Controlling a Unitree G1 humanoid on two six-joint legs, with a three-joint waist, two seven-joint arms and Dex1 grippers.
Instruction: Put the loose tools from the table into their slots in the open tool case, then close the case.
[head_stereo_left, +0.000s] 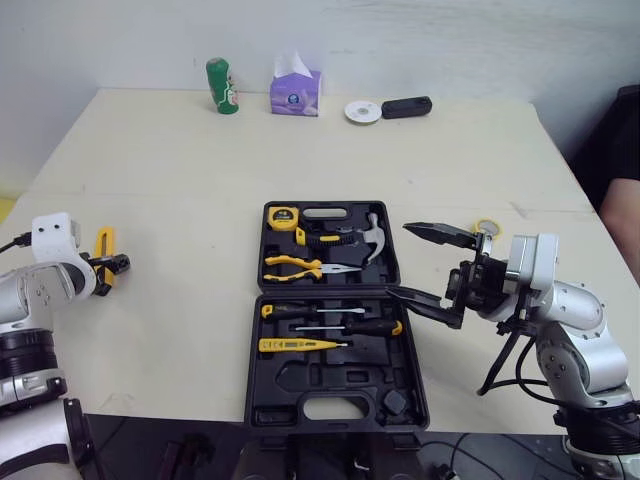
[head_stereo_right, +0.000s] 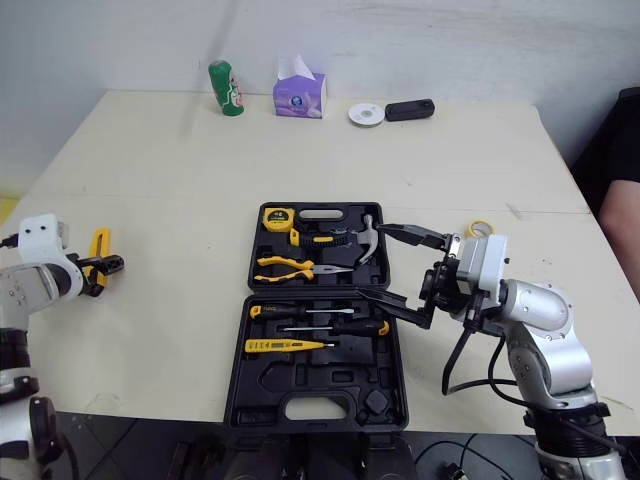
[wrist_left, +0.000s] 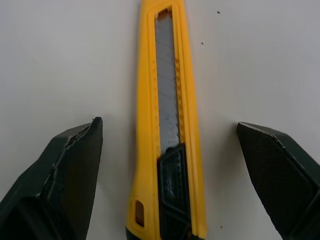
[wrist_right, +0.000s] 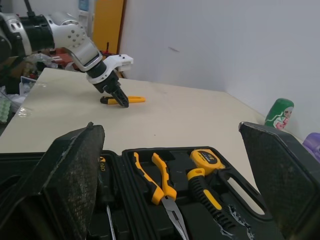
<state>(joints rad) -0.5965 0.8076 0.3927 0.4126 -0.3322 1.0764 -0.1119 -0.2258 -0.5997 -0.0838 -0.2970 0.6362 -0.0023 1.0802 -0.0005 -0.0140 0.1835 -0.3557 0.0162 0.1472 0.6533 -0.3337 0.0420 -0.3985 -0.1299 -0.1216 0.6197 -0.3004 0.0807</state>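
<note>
One pale surface (head_stereo_left: 180, 160) carries an open black tool case (head_stereo_left: 300, 378) at its middle, with a hammer (head_stereo_left: 372, 238), pliers (head_stereo_left: 295, 267) and screwdrivers (head_stereo_left: 330, 327) in their slots. The right hand (head_stereo_left: 398, 259) hovers at the case's right edge, spread wide and empty. Well off to the left, the left hand (head_stereo_left: 112, 265) is spread on either side of a yellow utility knife (wrist_left: 167, 140) lying flat on the surface, not touching it. What looks like a yellow tape roll (head_stereo_left: 487, 226) lies just behind the right hand.
</note>
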